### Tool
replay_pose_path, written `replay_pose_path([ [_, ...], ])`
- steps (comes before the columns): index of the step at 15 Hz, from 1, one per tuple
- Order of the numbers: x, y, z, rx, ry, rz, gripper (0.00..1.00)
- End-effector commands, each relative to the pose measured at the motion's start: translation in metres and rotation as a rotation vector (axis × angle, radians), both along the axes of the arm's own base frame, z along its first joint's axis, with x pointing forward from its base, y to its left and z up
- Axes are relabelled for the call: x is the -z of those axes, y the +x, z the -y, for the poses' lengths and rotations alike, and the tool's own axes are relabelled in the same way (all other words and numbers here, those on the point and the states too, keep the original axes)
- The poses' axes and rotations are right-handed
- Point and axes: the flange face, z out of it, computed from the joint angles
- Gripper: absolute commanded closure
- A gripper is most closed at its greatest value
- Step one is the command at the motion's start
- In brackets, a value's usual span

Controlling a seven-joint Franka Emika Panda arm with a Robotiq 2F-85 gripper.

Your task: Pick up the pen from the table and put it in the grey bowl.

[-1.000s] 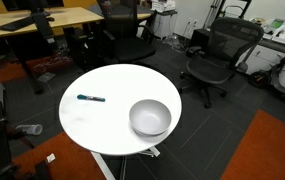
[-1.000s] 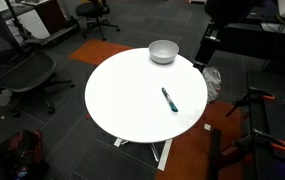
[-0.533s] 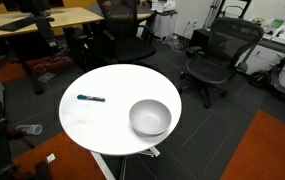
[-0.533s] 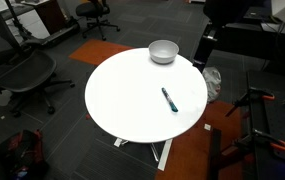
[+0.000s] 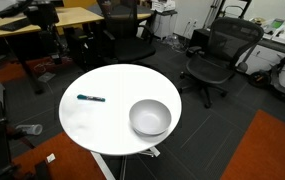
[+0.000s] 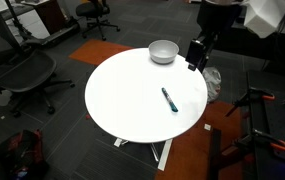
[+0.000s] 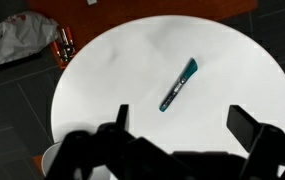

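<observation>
The pen point(image 5: 90, 98), short and dark with a teal part, lies on the round white table point(image 5: 112, 80). It also shows in the other exterior view point(image 6: 169, 98) and in the wrist view point(image 7: 178, 84). The light-grey bowl point(image 5: 150, 117) stands empty near the table's rim point(image 6: 163, 51); only its edge shows at the bottom left of the wrist view point(image 7: 50, 160). My gripper point(image 6: 195, 53) hangs in the air beside the bowl, over the table's edge. In the wrist view the gripper point(image 7: 182, 125) is open and empty, high above the table, with the pen just beyond the gap.
Black office chairs point(image 5: 220, 55) point(image 6: 22, 70) stand around the table. Wooden desks point(image 5: 42, 18) are behind it. A clear plastic bag point(image 7: 12, 35) and a small reddish object point(image 7: 64, 45) lie on the dark floor near the table.
In an exterior view the arm has come down and in towards the table, beside the bowl. Pen and bowl have not moved.
</observation>
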Motion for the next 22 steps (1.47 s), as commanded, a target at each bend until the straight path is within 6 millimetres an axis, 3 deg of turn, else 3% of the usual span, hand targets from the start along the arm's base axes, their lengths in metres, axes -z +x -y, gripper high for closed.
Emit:
replay_pose_path([
  [1, 0.009, 0.003, -0.002, 0.116, 0.062, 0.03, 0.0],
  [14, 0.066, 0.006, -0.016, 0.401, 0.062, 0.147, 0.0],
  [22, 0.131, 0.026, 0.013, 0.455, 0.084, 0.113, 0.0],
])
